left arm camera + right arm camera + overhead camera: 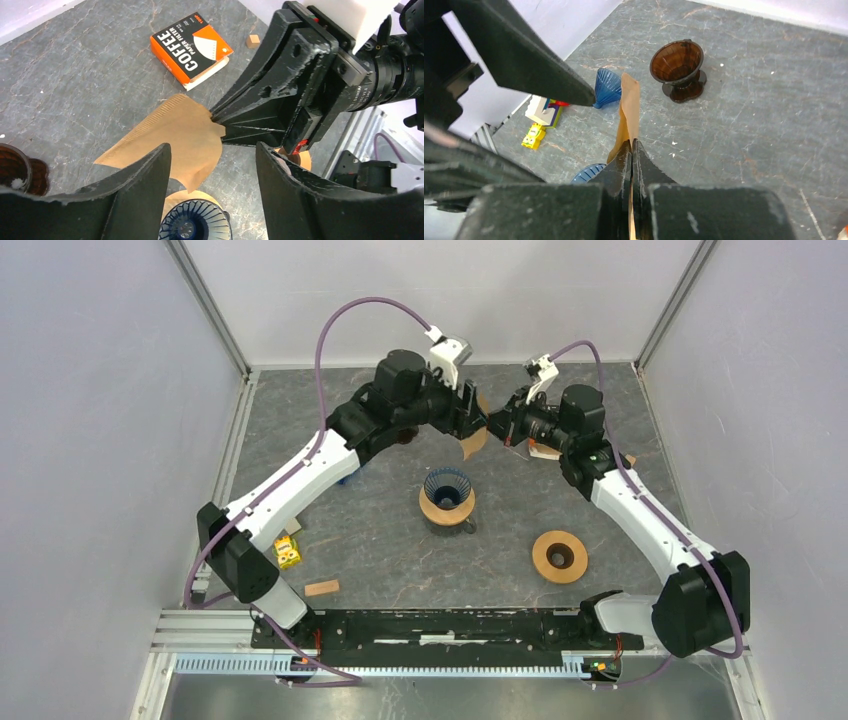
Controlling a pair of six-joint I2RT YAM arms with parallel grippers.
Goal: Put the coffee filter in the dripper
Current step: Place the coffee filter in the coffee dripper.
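Note:
The brown paper coffee filter (170,137) hangs in the air at the back of the table, pinched at one corner by my right gripper (631,145), which is shut on it. From the top view the filter (474,436) sits between the two wrists. My left gripper (214,150) is open, its fingers either side of the filter's lower tip and not touching it. Below stands the blue ribbed dripper (195,222) on a wooden ring, upright at mid-table (447,487).
An orange coffee filter box (192,46) lies beyond the filter, with a small wooden cube (254,41) beside it. A brown dripper (677,67) stands upright and a second blue dripper (606,87) lies on its side. A wooden ring (559,556), yellow toy (287,552) and wood block (321,588) lie nearer.

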